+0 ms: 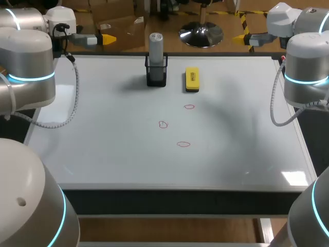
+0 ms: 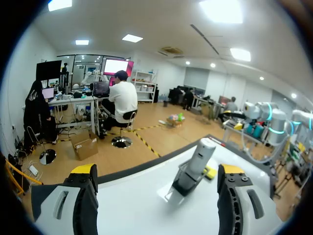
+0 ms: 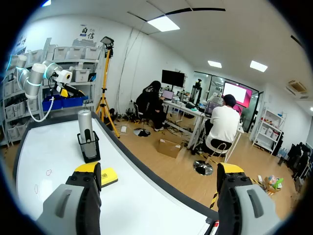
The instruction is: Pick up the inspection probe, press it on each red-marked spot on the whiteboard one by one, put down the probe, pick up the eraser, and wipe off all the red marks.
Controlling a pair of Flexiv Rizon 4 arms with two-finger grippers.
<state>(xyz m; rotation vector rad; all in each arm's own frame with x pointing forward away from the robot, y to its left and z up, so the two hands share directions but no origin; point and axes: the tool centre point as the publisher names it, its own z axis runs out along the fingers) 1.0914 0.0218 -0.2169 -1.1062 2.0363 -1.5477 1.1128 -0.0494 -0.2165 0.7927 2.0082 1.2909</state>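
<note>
Fingers point(image 2: 84, 170) point(image 3: 88, 168) on both sides spread wide; cylindrical grey probe point(image 1: 156, 45) upright in black holder point(image 1: 156, 77).

Robotics lab: 2 robot arms point(image 1: 31, 72) over tabletop whiteboard point(image 1: 128, 154).

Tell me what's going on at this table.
Nothing is being handled yet. The left gripper and right gripper are both open and empty, held back at the far corners of the whiteboard. The probe stands upright in a black holder at the far edge, with the eraser lying flat beside it. Three red marks sit mid-board, unwiped.
</note>
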